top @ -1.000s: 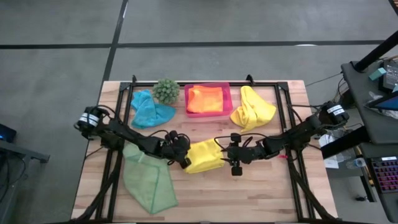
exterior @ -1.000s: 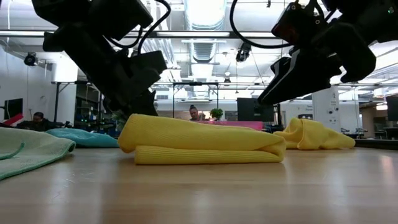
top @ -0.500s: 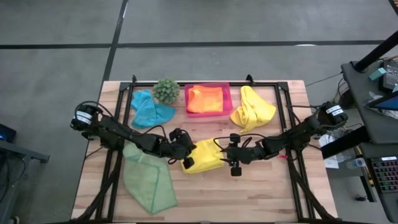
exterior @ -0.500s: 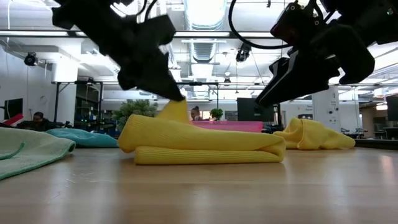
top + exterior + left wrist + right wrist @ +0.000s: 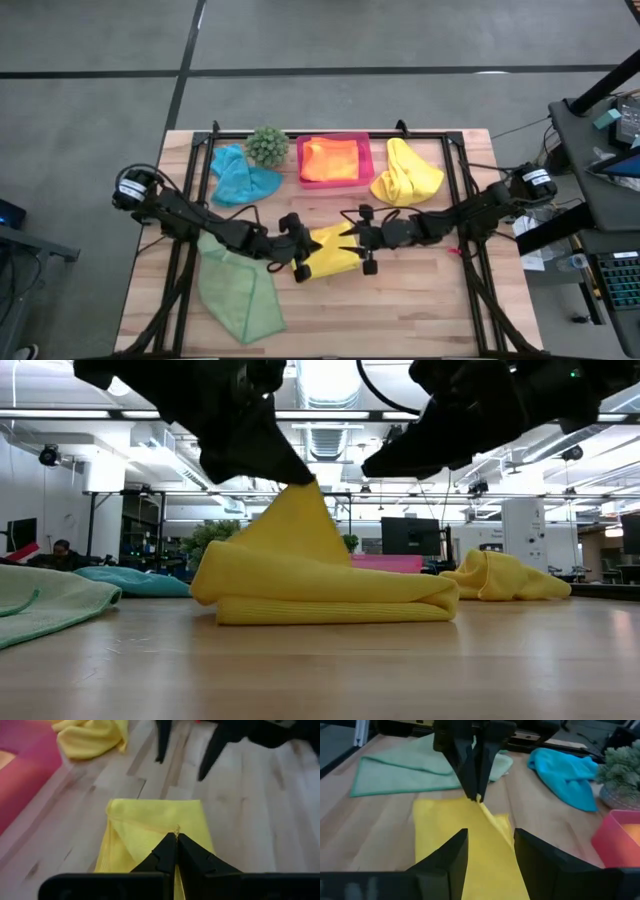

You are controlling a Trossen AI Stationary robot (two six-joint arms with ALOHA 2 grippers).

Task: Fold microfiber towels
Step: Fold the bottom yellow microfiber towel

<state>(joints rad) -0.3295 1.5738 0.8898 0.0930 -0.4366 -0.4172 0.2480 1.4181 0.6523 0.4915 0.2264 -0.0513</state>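
A folded yellow towel [image 5: 330, 252] lies mid-table, its bottom layers flat on the wood [image 5: 330, 605]. My left gripper [image 5: 303, 250] is shut on its upper layer, which rises in a peak [image 5: 300, 510]. My right gripper [image 5: 352, 240] hovers open above the towel's right end [image 5: 490, 837], touching nothing. No gripper touches the other towels: a light green one [image 5: 235, 285] spread flat at the near left, a teal one [image 5: 240, 178] bunched at the far left, a second yellow one [image 5: 405, 175] heaped at the far right, and an orange one [image 5: 333, 158] in a pink tray. My left gripper pinches the hemmed edge of the yellow towel's top layer [image 5: 167, 830] between its two fingertips [image 5: 297, 475]. The fingers slant down from the table's left. The cloth is drawn up into a tent below them, while the folded rest [image 5: 330, 610] stays on the table.
A pink tray [image 5: 365, 165] stands at the far middle with a spiky green plant [image 5: 267, 145] to its left. Black frame rails [image 5: 452, 190] run along the table's sides. Bare wood [image 5: 400, 310] lies in front of the folded towel.
My left gripper has risen and tipped, pulling the yellow towel's top layer from lying flat up into a tall peak; the lower folds have stayed on the table. My right gripper has moved up and toward the table's left, over the towel's right end, and has tipped nearer level.
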